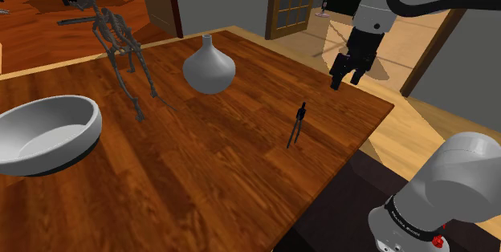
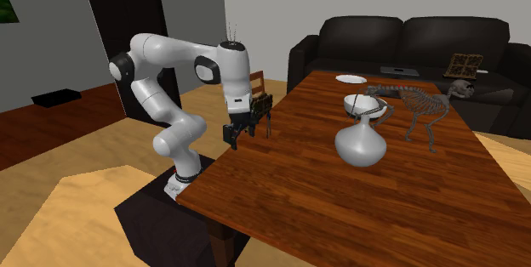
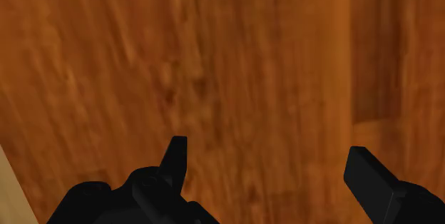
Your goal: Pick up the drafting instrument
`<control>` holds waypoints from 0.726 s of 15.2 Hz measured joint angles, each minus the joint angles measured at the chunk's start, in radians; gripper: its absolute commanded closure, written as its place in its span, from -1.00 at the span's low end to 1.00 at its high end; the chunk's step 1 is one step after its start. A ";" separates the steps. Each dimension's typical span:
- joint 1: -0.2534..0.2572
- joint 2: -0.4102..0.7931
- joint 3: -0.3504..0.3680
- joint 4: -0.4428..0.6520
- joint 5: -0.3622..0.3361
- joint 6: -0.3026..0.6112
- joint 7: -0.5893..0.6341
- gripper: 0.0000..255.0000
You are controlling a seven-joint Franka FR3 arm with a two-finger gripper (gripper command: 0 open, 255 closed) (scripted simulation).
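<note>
The fingers (image 3: 367,178) stand wide apart, empty, above the wooden table (image 3: 214,58).

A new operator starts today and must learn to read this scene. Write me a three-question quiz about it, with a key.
1. True or false: the gripper has its fingers apart and touches nothing.
2. Fill in: the pale bowl sits at the shoulder view's ___ edge.
3. Choose: the compass
A. lies flat on the table
B. stands upright on the table, apart from the gripper
C. hangs between the fingers

Key: 1 true; 2 left; 3 B.
</note>
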 measured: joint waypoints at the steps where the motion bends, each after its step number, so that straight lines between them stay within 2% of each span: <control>1: 0.000 0.000 0.000 0.000 0.000 0.000 0.000 -1.00; 8: 0.050 -0.003 0.143 0.044 0.076 -0.030 0.162 -1.00; 11: 0.070 0.029 0.211 0.098 0.108 -0.042 0.242 -1.00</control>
